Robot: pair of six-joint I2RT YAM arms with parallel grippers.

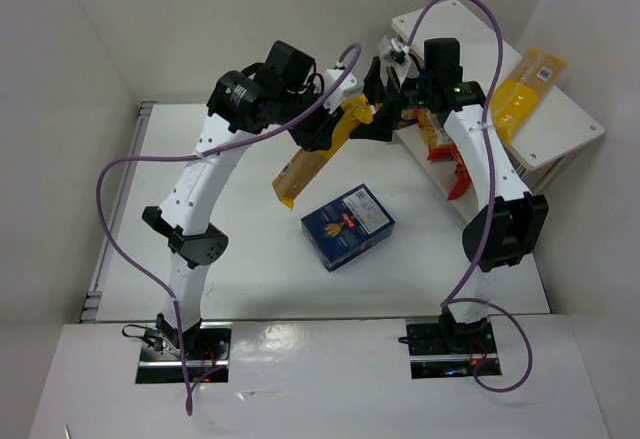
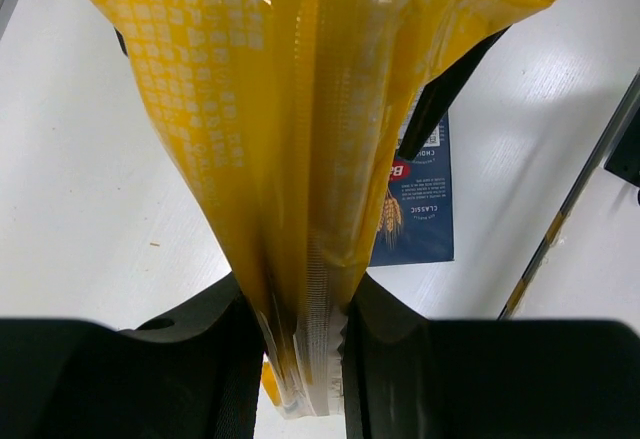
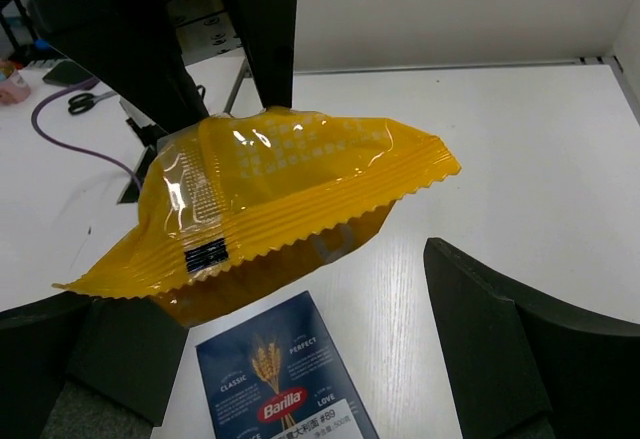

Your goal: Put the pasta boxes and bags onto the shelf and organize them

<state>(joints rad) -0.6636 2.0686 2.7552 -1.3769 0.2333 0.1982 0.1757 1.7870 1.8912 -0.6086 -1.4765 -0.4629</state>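
Observation:
My left gripper (image 1: 325, 131) is shut on one end of a long yellow spaghetti bag (image 1: 305, 164) and holds it in the air, slanting down to the left over the table. In the left wrist view the bag (image 2: 300, 139) is pinched between the black fingers (image 2: 200, 369). My right gripper (image 1: 380, 109) is wide open beside the bag's upper end, not touching it; the bag's crimped end (image 3: 270, 199) fills the right wrist view. A dark blue pasta box (image 1: 347, 226) lies flat on the table below; it also shows in the right wrist view (image 3: 280, 389).
The white shelf (image 1: 570, 134) stands at the back right with another yellow spaghetti bag (image 1: 525, 94) on its top. Red and orange bags (image 1: 445, 149) lie at its lower tier beside the right arm. White walls enclose the table.

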